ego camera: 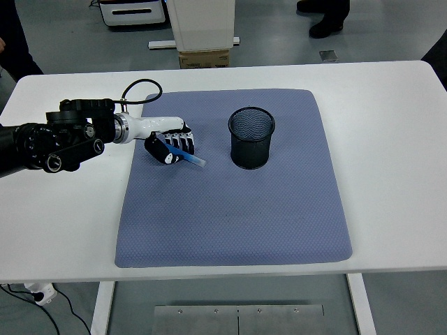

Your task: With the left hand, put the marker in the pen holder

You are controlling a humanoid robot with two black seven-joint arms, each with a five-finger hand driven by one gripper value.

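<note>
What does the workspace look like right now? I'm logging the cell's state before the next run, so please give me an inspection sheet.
Surface: white table with a blue-grey mat lying flat on it.
Job's things: blue marker held in the left hand, tip pointing right toward the pen holder; black mesh pen holder upright on the mat, nothing visible inside.
Clutter: nothing seen on the table.
Grippers: left hand curled around the marker, over the mat's left part; right hand not in view.
Cables: black cable looping at the left wrist.
Surroundings: grey floor, a cardboard box behind the table, a person's shoes at top.
</note>
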